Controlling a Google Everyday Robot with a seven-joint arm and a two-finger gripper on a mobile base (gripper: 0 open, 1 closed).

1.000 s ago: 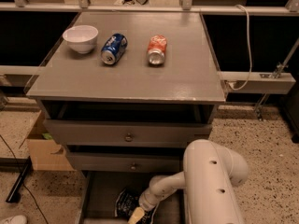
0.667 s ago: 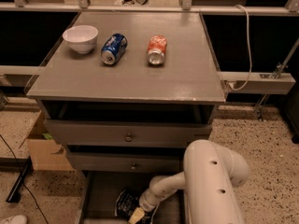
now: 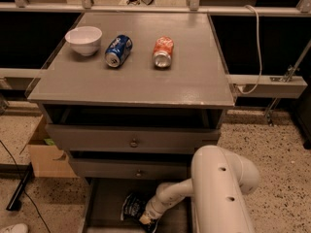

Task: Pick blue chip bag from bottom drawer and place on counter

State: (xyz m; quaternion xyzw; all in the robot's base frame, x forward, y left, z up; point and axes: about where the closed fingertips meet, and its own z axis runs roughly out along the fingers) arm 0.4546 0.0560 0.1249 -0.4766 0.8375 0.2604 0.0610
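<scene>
The grey cabinet (image 3: 92,138) stands in the middle, and everything here is told from it. Its flat top is the counter (image 3: 146,84). On the counter, at the back left, sits a white bowl (image 3: 83,39). Just beside the bowl lies a blue soda can (image 3: 118,50) on its side. An orange soda can (image 3: 163,52) lies on its side near the middle of the counter, apart from the blue one. On the front of the cabinet there are two drawers with round knobs, a top drawer (image 3: 170,141) and a middle drawer (image 3: 107,169). Both are pulled out a little. At the very bottom of the cabinet, the bottom drawer (image 3: 104,203) is pulled out far. The blue chip bag (image 3: 131,205) lies inside it, dark and crinkly. The robot's big white arm (image 3: 221,193) is in front of the cabinet, on the right, and it bends down into the bottom drawer. The gripper (image 3: 147,220) is right at the bag's front edge, touching it. The gripper is not spread wide; it is closing on the bag. A cardboard box (image 3: 46,154) sits on the floor at the cabinet's left side.
</scene>
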